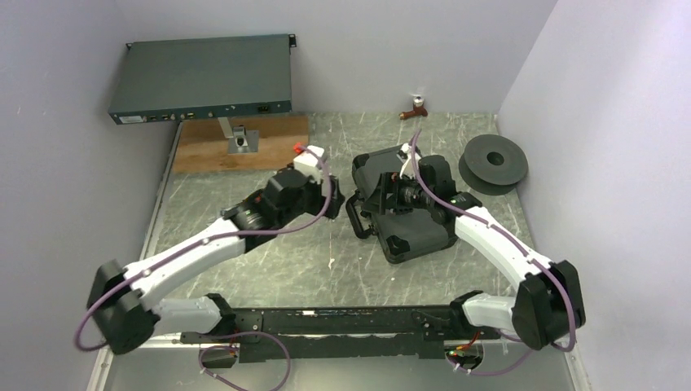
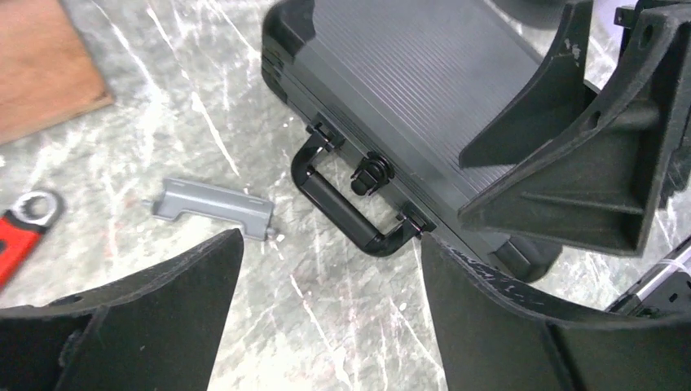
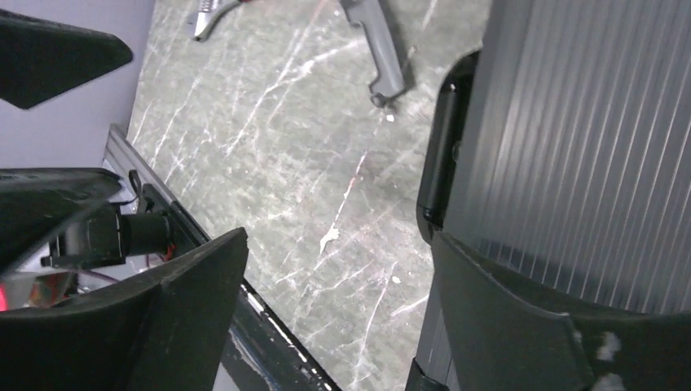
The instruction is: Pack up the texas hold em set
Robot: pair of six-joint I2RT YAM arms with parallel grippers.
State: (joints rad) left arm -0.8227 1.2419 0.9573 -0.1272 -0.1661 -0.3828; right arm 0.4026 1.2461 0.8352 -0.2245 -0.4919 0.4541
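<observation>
The dark poker case (image 1: 407, 213) lies shut on the table, ribbed lid (image 2: 407, 81) up, with its black handle (image 2: 342, 208) and centre latch (image 2: 371, 175) facing left. My left gripper (image 1: 336, 195) is open and empty, and hangs just left of the handle; in its wrist view its gap (image 2: 330, 244) frames bare table below the handle. My right gripper (image 1: 383, 195) is open and empty above the case's left edge. In the right wrist view (image 3: 341, 236) one finger (image 3: 505, 309) is over the lid (image 3: 587, 122) and the other is over the table.
A grey metal bracket (image 2: 216, 208) and a red wrench (image 2: 20, 224) lie left of the case. A wooden board (image 1: 240, 142) and a rack unit (image 1: 204, 77) are at the back left. A black spool (image 1: 493, 163) sits at the right. A black rail (image 1: 342, 330) runs along the front edge.
</observation>
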